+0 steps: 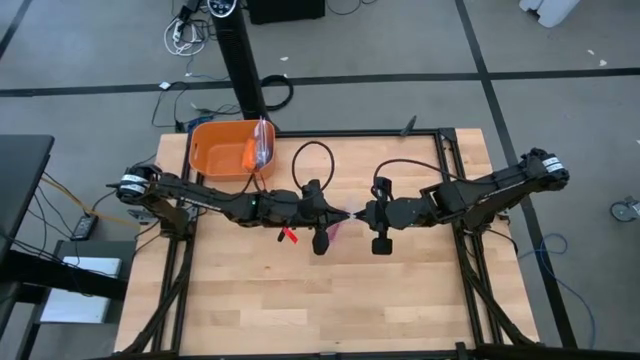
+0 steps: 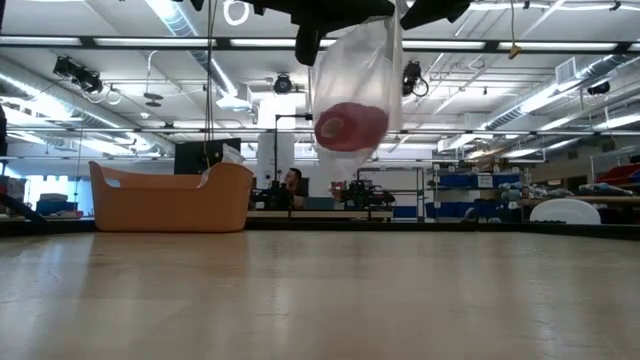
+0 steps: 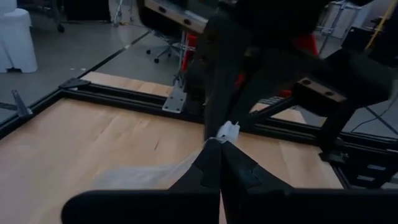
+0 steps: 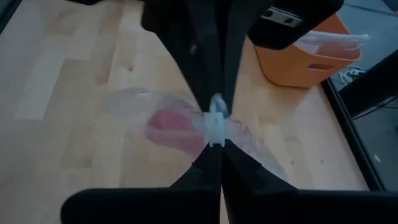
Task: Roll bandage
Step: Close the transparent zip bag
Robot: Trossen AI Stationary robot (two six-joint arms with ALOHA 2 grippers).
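The bandage (image 2: 350, 125) is a pink roll lying inside a clear plastic bag (image 2: 355, 80). The bag hangs in the air over the middle of the table, its lower part sagging around the roll (image 4: 177, 130). My left gripper (image 1: 345, 214) and my right gripper (image 1: 358, 214) meet tip to tip above it. Both are shut on the bag's white closing strip (image 4: 216, 124). My left gripper pinches the bag's top at the white strip (image 3: 228, 130) between its two shut fingers, coming nearly level from the table's left. The bag hangs below, clear of the table. My right gripper pinches the same strip (image 4: 216, 134) from the opposite side, slanting down from the table's right. The bag with the roll hangs slack beneath the fingers.
An orange tub (image 1: 228, 150) stands at the table's far left, with another clear bag (image 1: 263, 145) leaning in it. A small red piece (image 1: 290, 235) hangs from the left arm. The near half of the table (image 1: 320, 300) is bare wood.
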